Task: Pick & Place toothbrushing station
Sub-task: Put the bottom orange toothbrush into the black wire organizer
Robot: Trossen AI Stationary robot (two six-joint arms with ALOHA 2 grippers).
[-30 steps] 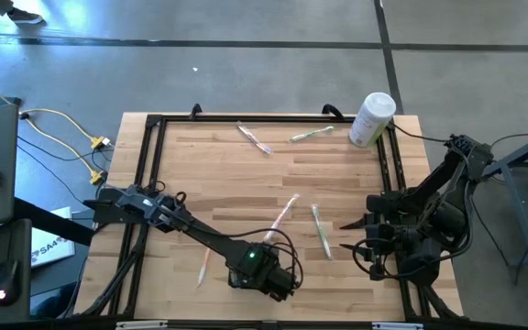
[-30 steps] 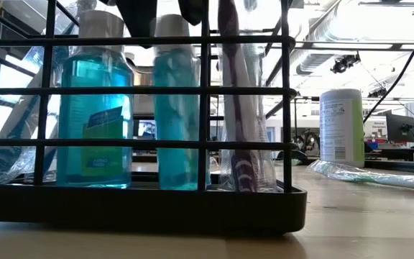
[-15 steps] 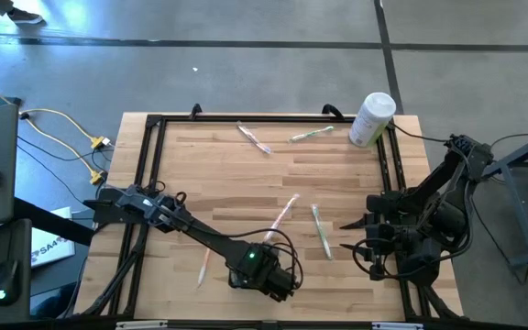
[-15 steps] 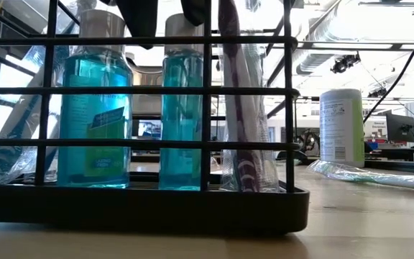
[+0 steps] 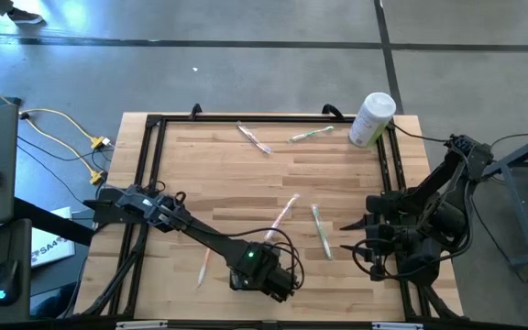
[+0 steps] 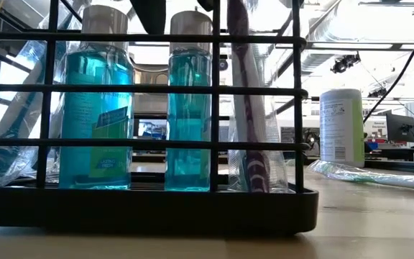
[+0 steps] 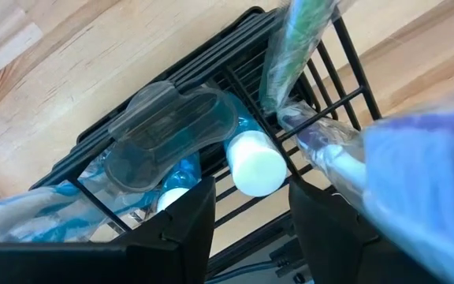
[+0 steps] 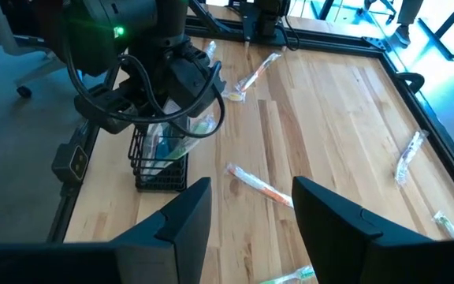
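The toothbrushing station (image 6: 149, 208) is a black wire rack holding two blue mouthwash bottles (image 6: 95, 108) and wrapped toothbrushes (image 6: 254, 115). It stands upright at the table's near edge, base down at the table top. My left gripper (image 5: 266, 273) is directly over it, pointing down, its fingers (image 6: 152, 13) reaching into the rack's top. My right gripper (image 8: 251, 205) hangs open and holds nothing above the table's right side (image 5: 348, 236). My left gripper comes at the station from above, pointing down. Its fingers (image 7: 199, 209) stand on either side of the narrow bottle's white cap (image 7: 256, 164). I cannot tell whether they press the cap or a rack wire. The station stays upright below them.
A tall white cylindrical container (image 5: 371, 119) stands at the far right corner. Several wrapped toothbrushes lie loose on the wood, among them one in mid-table (image 5: 282, 213), one to its right (image 5: 321, 229) and one at the far side (image 5: 253, 137). A black frame (image 5: 149, 165) borders the table.
In the low view my left gripper's fingers and the station have shifted together a little toward the table's right. The station has stayed upright, bottles and toothbrushes still in it.
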